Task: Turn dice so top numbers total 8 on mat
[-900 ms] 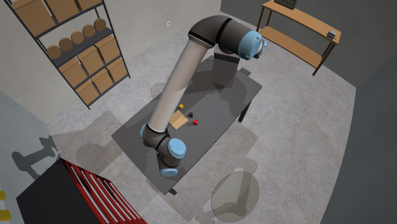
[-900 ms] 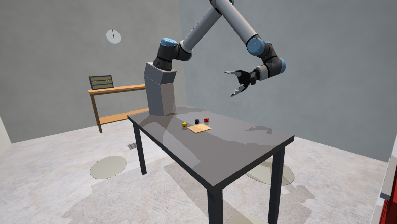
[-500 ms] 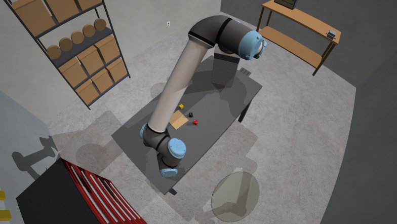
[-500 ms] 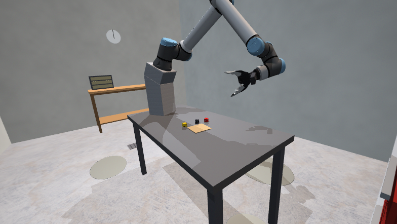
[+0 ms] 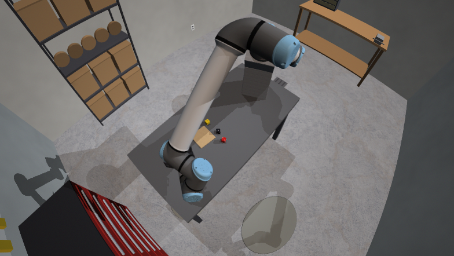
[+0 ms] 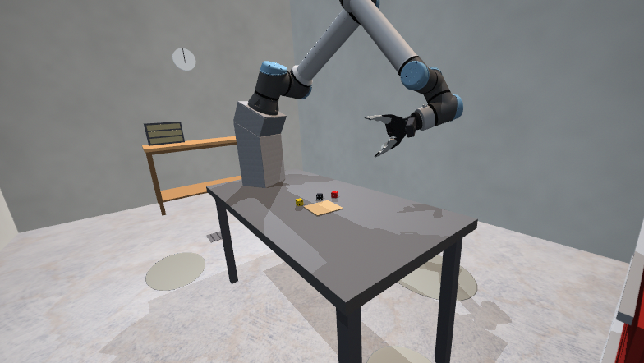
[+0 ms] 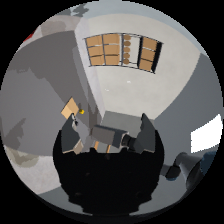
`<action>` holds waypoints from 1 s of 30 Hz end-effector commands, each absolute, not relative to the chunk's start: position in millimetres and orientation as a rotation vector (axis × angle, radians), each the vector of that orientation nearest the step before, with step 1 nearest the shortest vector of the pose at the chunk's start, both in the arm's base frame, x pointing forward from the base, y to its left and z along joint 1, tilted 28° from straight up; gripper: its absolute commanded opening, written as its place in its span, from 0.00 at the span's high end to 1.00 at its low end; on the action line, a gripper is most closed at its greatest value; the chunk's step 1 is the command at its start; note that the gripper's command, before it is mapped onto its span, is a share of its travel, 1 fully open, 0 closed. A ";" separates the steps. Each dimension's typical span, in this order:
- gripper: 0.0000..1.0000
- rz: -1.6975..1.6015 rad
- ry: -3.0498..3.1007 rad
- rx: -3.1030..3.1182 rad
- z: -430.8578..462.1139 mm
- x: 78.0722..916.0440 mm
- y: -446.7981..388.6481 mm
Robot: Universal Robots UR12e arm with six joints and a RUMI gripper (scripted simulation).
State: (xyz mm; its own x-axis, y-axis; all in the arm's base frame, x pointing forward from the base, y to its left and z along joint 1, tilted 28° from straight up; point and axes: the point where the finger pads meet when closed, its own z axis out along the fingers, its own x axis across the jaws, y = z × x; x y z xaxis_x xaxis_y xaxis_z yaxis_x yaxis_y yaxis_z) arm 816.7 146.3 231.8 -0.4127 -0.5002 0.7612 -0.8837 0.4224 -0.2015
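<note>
And here we are, all three dice off the mat, none of the placing done! In the exterior view the yellow die [image 5: 207, 121] [image 6: 299, 202] [image 7: 82, 112] sits just left of the mat [image 5: 203, 137] [image 6: 323, 208] [image 7: 70, 108], the black die [image 5: 218, 131] [image 6: 319, 196] is on its far side, and the red die [image 5: 223, 139] [image 6: 334, 194] sits farther right, also beyond it. They're near the mat but apart from one another, which should give the fingers room to work around each one

Up above, the gripper [image 6: 370, 136] [image 7: 108, 113] hangs high over the table [image 5: 175, 125] [image 6: 383, 247] [image 7: 40, 90], fingers spread wide, nothing between them! It points sideways, toward the left, so I'd say this is a ready pose; a downward swing looks needed before any grasp

The top numbers? Too small to read safely, so no calling the sum from here! My guess is the pips get checked first, because a die already showing a useful face could simply be carried over, while another may need a quarter turn. Watch the release: let go tilted or near the edge, and a die could tip or overhang the mat
</note>
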 end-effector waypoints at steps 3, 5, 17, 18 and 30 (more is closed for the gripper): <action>0.00 0.764 -2.119 1.133 207.9 811.2 133.6; 0.00 0.744 -2.146 1.117 195.9 808.5 128.1; 0.00 0.593 -2.339 1.000 112.6 787.9 91.7; 0.00 0.593 -2.339 1.000 112.6 787.9 91.7; 0.00 0.445 -2.519 0.884 40.2 765.9 63.0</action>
